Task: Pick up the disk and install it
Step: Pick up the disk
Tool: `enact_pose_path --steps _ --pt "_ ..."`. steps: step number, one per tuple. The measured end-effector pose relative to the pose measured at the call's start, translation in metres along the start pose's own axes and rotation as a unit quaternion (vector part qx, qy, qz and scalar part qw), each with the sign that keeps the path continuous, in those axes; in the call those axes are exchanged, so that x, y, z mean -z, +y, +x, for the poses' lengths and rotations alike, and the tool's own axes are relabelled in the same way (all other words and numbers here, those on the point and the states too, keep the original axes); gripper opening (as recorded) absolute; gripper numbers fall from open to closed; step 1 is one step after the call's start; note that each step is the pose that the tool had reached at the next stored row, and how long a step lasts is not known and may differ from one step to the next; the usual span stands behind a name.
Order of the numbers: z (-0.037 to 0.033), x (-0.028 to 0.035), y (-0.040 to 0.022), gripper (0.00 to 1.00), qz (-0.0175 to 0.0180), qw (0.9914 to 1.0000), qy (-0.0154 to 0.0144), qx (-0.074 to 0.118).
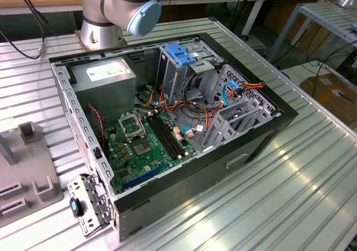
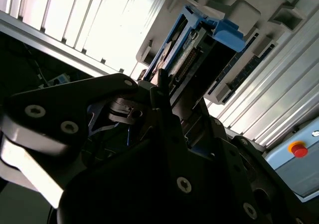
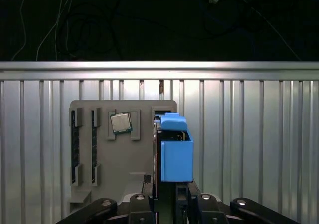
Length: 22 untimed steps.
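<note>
**Hand holding the disk above its fixture**

First wrist view: the hand (image 3: 171, 198) straddles the near end of the disk (image 3: 177, 157). Gripping it. The disk hangs from the hand above the grey fixture (image 3: 124, 159). Further from the hand, beside the disk, a CPU chip (image 3: 120, 122) sits in a fixture pocket. The ribbed counter (image 3: 249, 134) lies under it all. Exterior view: an open PC case (image 1: 268, 131) with a blue-latched drive cage (image 1: 181, 54) inside.

Exterior view: high, angled down on PC case (image 1: 184, 179); both wrist views: close behind claw (image 3: 168, 206) & sharing grey tray (image 3: 124, 157).
</note>
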<state>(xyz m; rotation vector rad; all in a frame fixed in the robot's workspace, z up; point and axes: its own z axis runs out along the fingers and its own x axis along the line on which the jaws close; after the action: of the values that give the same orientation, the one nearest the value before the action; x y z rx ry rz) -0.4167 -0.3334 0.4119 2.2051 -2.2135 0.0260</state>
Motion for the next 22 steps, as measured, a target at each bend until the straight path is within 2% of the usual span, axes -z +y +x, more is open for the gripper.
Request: enact_pose_path --steps 3,11,22 --pt "0.0000 0.0012 0.0000 0.35 -0.0001 1.00000 0.0000 0.000" --pt "0.0003 0.0117 0.0000 0.35 0.0000 1.00000 0.0000 0.000" --pt "0.0004 0.0165 0.0000 0.35 -0.0001 1.00000 0.0000 0.000"
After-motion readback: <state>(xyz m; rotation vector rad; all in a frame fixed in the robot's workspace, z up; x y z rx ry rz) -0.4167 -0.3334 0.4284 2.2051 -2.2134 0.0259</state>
